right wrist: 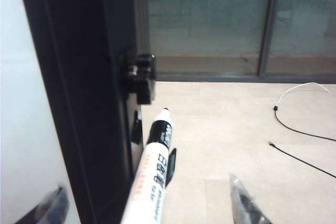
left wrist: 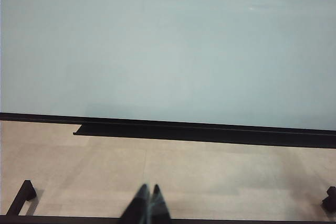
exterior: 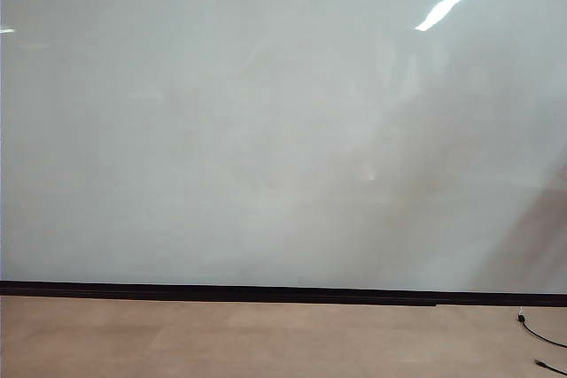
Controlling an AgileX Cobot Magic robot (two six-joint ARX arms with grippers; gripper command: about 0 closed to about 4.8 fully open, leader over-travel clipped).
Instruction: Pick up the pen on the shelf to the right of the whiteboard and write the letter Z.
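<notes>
step: reaching for pen | right gripper (right wrist: 147, 203): spread wide, white marker pen (right wrist: 152, 177) lying between its fingers | left gripper (left wrist: 148, 203): pressed together, facing whiteboard (left wrist: 168, 40) | tip: centering, squeezing gently

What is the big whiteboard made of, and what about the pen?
The whiteboard looks like a smooth, glossy coated panel, since a ceiling light shines off it; what lies under the coating can't be told. The pen looks like hard plastic, white with printed writing and a black cap. It sits between the right hand's open fingers.
</notes>
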